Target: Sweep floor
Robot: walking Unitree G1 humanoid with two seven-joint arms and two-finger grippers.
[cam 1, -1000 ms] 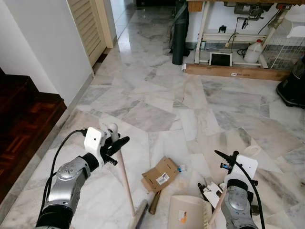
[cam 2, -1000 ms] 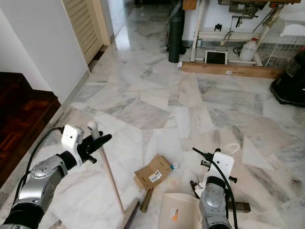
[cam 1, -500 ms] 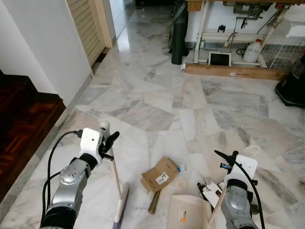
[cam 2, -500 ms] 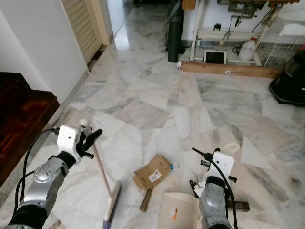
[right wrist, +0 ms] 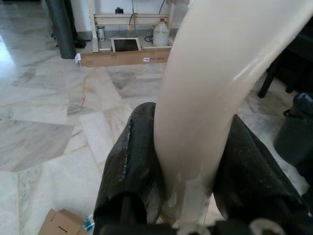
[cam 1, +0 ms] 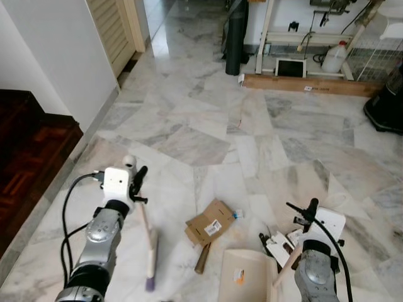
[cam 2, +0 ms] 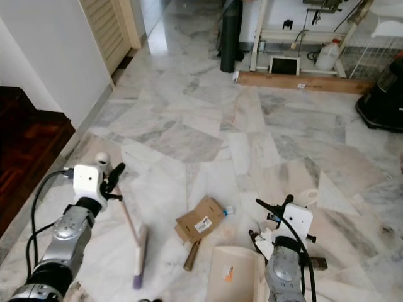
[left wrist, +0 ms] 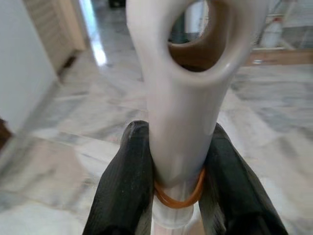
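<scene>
My left gripper point(cam 1: 134, 182) is shut on the cream top end of a broom point(cam 1: 143, 220), low at the left. In the left wrist view the black fingers point(left wrist: 124, 181) clamp that end just above an orange rubber band. The broom's head point(cam 1: 150, 259) rests on the marble floor, left of a flattened cardboard piece point(cam 1: 210, 224) and a brown stick point(cam 1: 203, 258). My right gripper point(right wrist: 190, 161) is shut on the cream handle of a dustpan point(cam 1: 242, 277), which lies on the floor at the bottom middle. Small scraps point(cam 1: 278, 243) lie beside the pan.
A dark wooden step point(cam 1: 31, 157) and a white wall border the left side, with a louvred door point(cam 1: 116, 31) beyond. At the back stand a table frame with a wooden board point(cam 1: 302, 85), a jug point(cam 1: 334, 58) and a dark roll point(cam 1: 236, 38). A black appliance point(cam 1: 387, 107) sits at the right.
The broom's head has swung left across the floor, away from the cardboard, and its handle now stands steeper. The camera has tipped slightly. The right arm and dustpan stay put.
</scene>
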